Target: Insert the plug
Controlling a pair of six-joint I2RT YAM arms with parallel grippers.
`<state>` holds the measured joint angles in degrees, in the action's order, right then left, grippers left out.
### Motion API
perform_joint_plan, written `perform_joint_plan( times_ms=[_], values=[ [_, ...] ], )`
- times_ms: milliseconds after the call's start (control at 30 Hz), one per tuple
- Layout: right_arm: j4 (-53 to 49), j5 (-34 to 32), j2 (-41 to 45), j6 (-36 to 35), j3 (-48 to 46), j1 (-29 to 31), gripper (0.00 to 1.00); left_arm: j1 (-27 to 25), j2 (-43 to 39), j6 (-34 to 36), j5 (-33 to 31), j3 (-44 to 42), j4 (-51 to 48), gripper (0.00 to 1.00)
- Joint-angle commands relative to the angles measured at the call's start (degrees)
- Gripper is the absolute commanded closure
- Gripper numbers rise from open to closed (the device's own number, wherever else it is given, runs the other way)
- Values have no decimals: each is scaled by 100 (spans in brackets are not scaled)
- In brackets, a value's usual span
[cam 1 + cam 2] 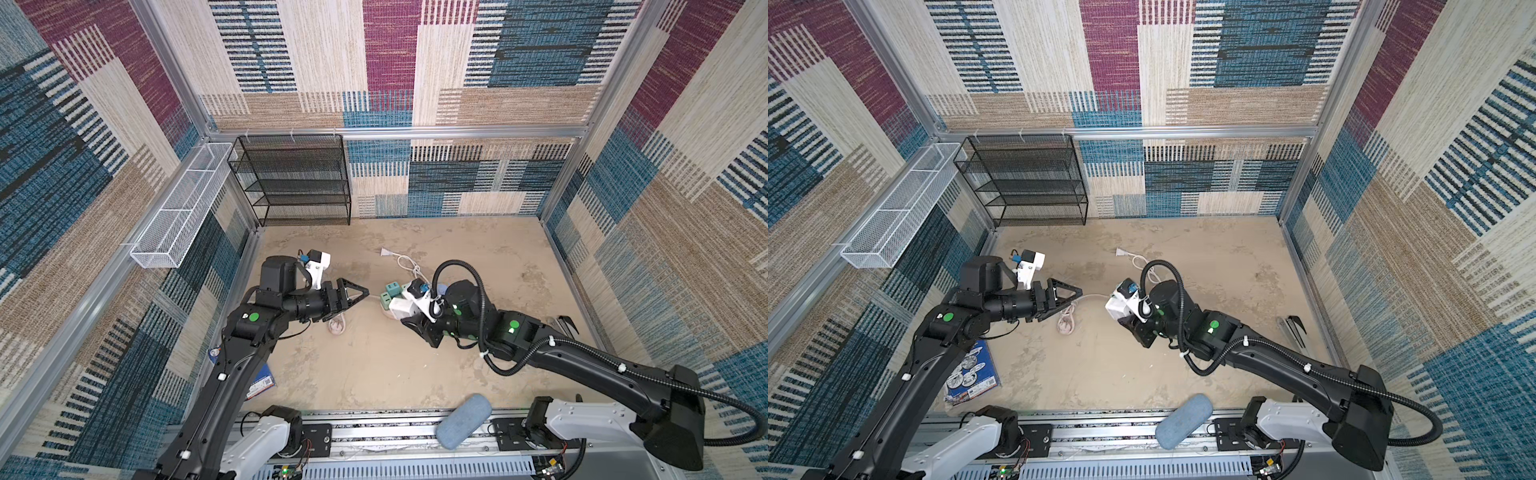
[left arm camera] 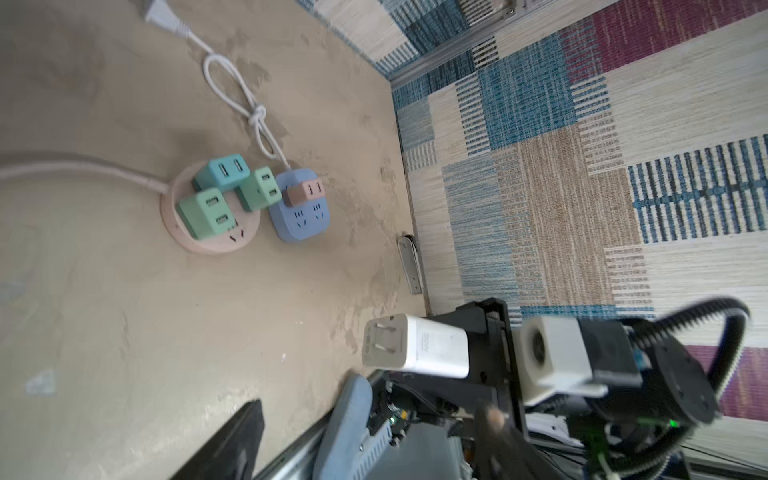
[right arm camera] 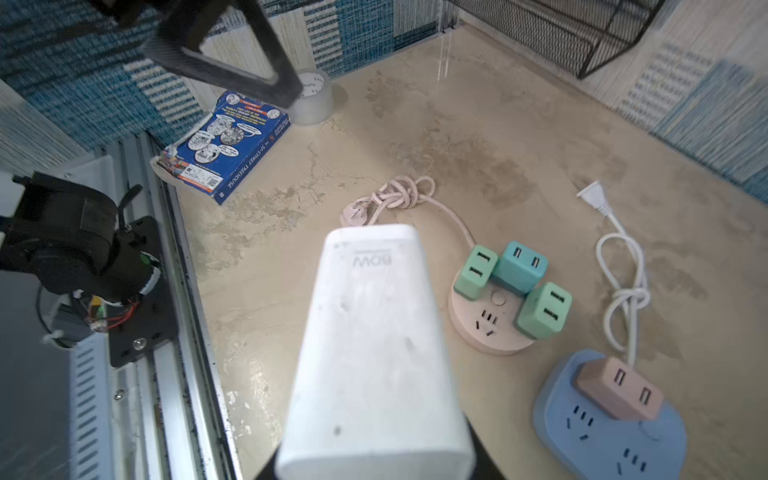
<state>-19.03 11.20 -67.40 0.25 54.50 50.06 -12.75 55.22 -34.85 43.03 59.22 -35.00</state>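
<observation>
- White charger: grey print near its far end, upside down in the right wrist view, reads "80W" or "BOW".
- Same charger, side face, left wrist view: block of small print, too blurred to read.
- Book, near left corner of the tabletop: spine reads "91-STOREY TREEHOUSE"; barcode on the cover.
- Roll of clear tape beside the book: core lettering, unreadable.

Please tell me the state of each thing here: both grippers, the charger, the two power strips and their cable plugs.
left gripper, open and empty
right gripper, shut on the white charger
white charger, held in the air, not plugged in
round pink strip, three adapters plugged in, one socket free
blue strip, one pink adapter plugged in, other sockets free
white cable plug, lying unplugged
pink cable plug, lying unplugged, cable knotted
</observation>
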Motion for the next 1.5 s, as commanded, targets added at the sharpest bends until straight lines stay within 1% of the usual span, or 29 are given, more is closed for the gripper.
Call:
perform_joint_plan(
  times_ms=[0,33,67,133,167,300,367,433,533,600,700,833,933,1033,1067,1200,1333,1367,1400,1433,1467],
  values=[
    [247,2114,-35,1071,-42,-539,100,5,-322,467,-141,-379,1112,16],
    [348,2550,-55,1246,-46,-754,100,0,-438,274,7,-622,1568,16],
    [419,2806,-69,1348,-45,-903,100,-6,-500,99,196,-845,1961,16],
    [528,3210,-58,1421,4,-996,100,-50,-526,-283,541,-1232,2713,16],
    [564,3326,-45,1455,23,-1001,100,-101,-500,-349,600,-1329,2882,17],
    [567,3829,-165,1540,137,-1023,100,-339,-407,-302,653,-1480,3026,19],
    [672,4209,-278,1662,137,-1040,100,-513,-427,-482,707,-1650,3490,19],
    [872,4599,-446,1973,101,-1099,100,-730,-375,-798,845,-1829,4088,19],
    [887,4845,-720,2178,197,-1130,100,-1018,-251,-800,872,-1806,4257,20],
    [1045,4874,-753,2299,182,-1130,100,-1104,-216,-768,934,-1774,4272,21],
    [1285,4957,-742,2451,173,-1148,100,-1204,-249,-807,999,-1780,4344,21],
    [1475,5081,-723,2563,174,-1165,100,-1236,-250,-930,1069,-1831,4344,24],
    [1549,5011,-744,2609,149,-1166,100,-1266,-241,-960,1026,-1862,4344,29],
    [1683,5060,-744,2667,125,-1166,100,-1290,-220,-961,998,-1866,4344,42],
    [1683,5078,-750,2669,123,-1164,100,-1291,-199,-979,988,-1862,4344,49],
    [1701,5120,-788,2710,139,-1166,100,-1322,-135,-1011,1005,-1869,4380,51],
    [1846,5219,-822,2817,88,-1166,100,-1343,-108,-1044,1006,-1859,4429,58],
    [1866,5201,-830,2829,77,-1166,100,-1351,-95,-1088,1019,-1868,4486,62],
    [1865,5179,-837,2823,71,-1166,100,-1353,-88,-1120,1024,-1863,4536,71],
    [1907,5167,-832,2840,49,-1163,100,-1353,-78,-1147,1024,-1867,4561,74],
    [1996,5143,-812,2887,14,-1165,98,-1351,-77,-1171,1024,-1870,4584,80]
  ],
)
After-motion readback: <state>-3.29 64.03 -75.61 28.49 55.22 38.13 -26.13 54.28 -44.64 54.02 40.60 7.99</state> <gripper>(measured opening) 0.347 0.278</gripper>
